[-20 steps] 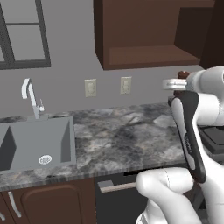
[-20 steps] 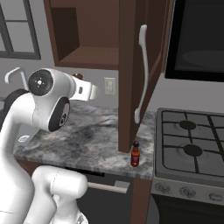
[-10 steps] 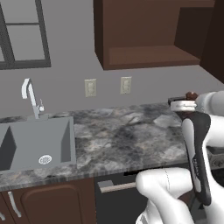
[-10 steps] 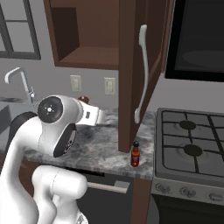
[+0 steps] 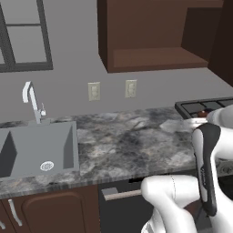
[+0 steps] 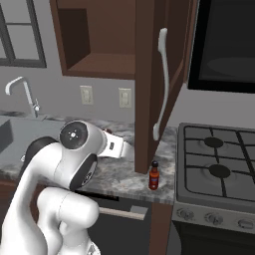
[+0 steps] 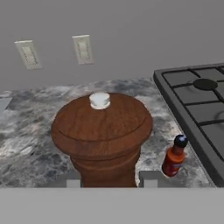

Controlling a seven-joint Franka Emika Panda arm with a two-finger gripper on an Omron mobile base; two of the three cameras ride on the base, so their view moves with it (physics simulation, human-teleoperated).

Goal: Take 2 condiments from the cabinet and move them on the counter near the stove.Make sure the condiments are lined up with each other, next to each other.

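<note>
The arm has swung lower toward the stove (image 6: 217, 164), carrying the pepper mill (image 7: 103, 135) down.

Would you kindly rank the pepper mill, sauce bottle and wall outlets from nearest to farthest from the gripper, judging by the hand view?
1. Pepper mill: held in the gripper.
2. Sauce bottle: on the counter, beside the stove.
3. Wall outlets: on the back wall.
</note>
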